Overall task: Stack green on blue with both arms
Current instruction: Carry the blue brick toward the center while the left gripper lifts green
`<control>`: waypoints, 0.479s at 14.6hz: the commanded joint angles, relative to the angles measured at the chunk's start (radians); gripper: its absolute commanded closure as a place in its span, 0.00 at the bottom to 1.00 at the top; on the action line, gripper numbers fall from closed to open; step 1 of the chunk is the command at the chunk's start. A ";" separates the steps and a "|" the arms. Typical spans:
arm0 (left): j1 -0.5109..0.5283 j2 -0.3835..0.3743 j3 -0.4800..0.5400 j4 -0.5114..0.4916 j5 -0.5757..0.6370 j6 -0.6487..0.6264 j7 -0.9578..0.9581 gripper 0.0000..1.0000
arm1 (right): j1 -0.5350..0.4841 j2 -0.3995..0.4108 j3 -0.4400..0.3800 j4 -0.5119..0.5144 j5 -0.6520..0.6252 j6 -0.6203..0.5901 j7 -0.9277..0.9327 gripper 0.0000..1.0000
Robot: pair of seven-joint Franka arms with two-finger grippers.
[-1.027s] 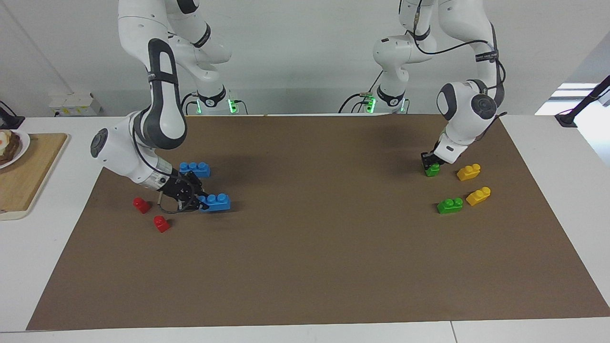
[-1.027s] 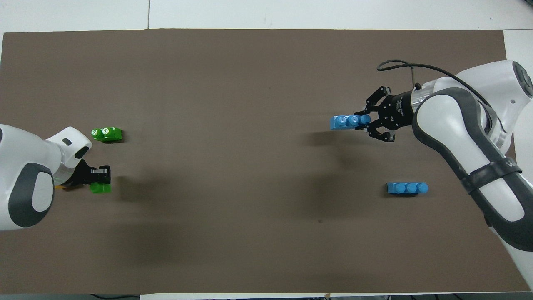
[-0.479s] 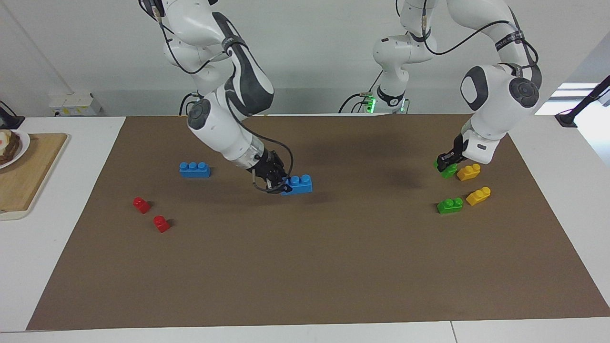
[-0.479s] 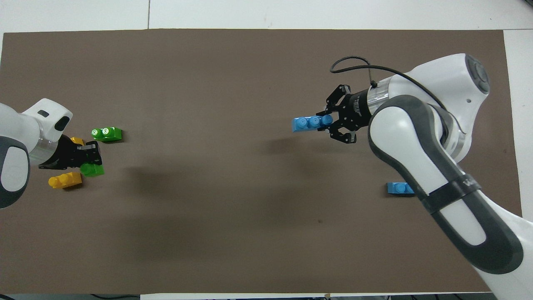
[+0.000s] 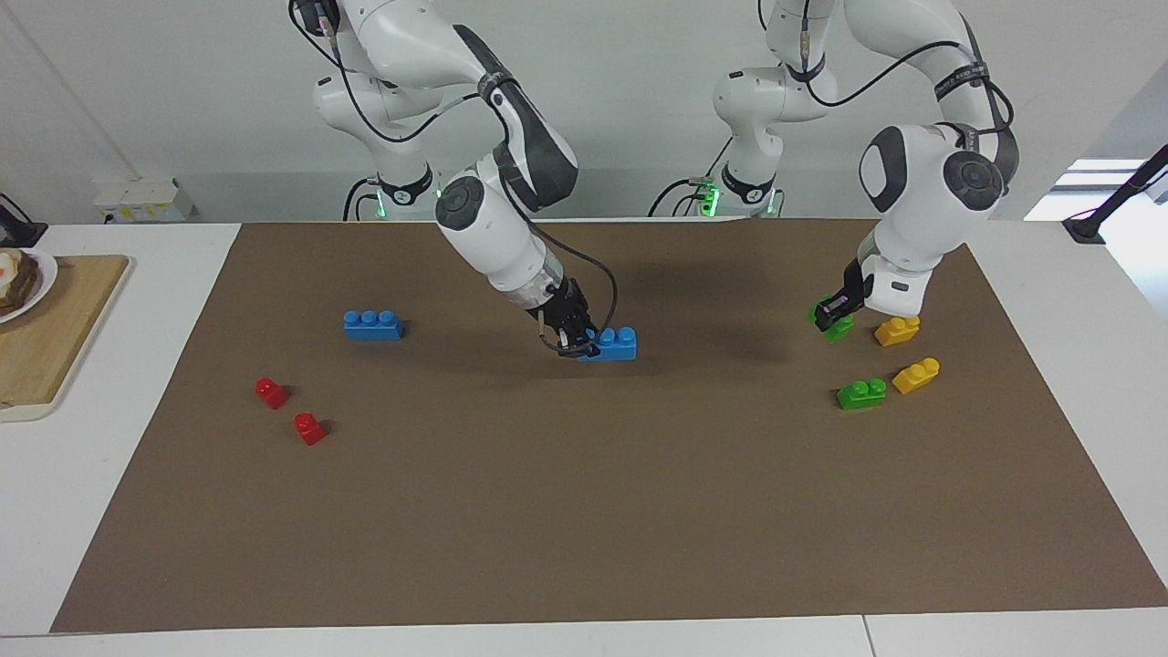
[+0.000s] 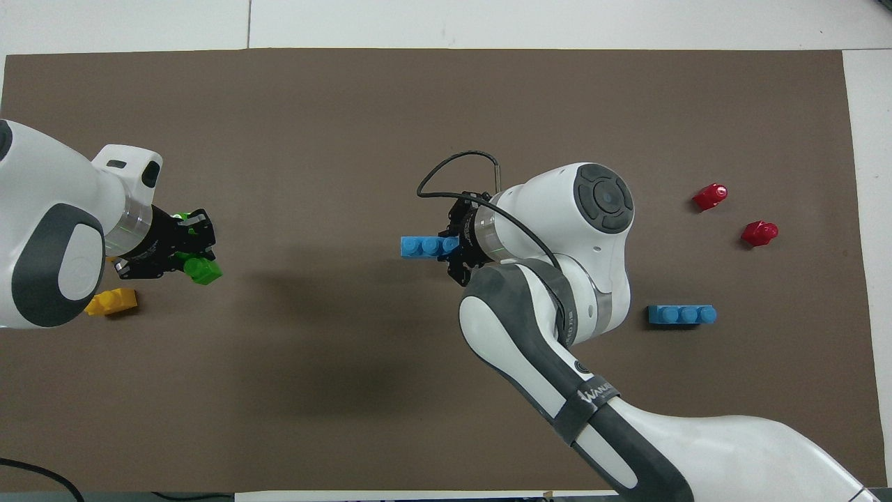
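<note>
On the brown mat covering the white table (image 5: 1049, 274), taking the held blue three-stud plastic brick (image 5: 617, 344) as the landmark: well toward the right arm's end lie two small red one-stud bricks (image 5: 271, 392) and, nearer the landmark, a second blue three-stud brick (image 5: 372, 325). The right claw (image 5: 575, 338), on an arm bent steeply down, is clamped on one end of the landmark brick over the mat's middle, with bare mat all around it. Well toward the left arm's end, the left claw (image 5: 832, 313) is clamped on a small green two-stud plastic brick (image 5: 834, 327), held tilted, close beside a yellow two-stud brick (image 5: 897, 329); another green brick (image 5: 861, 393) and yellow brick (image 5: 915, 375) lie just beside each other.
</note>
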 commanded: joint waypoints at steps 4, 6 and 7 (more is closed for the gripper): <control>-0.084 0.006 0.008 0.002 -0.060 -0.020 -0.428 1.00 | 0.005 0.017 0.002 -0.036 -0.036 0.105 0.049 1.00; -0.123 0.006 0.008 -0.001 -0.071 -0.004 -0.530 1.00 | 0.025 0.020 0.003 -0.064 -0.031 0.182 0.041 1.00; -0.141 0.008 0.008 -0.001 -0.073 0.027 -0.621 1.00 | 0.031 0.024 0.003 -0.068 -0.025 0.205 0.039 1.00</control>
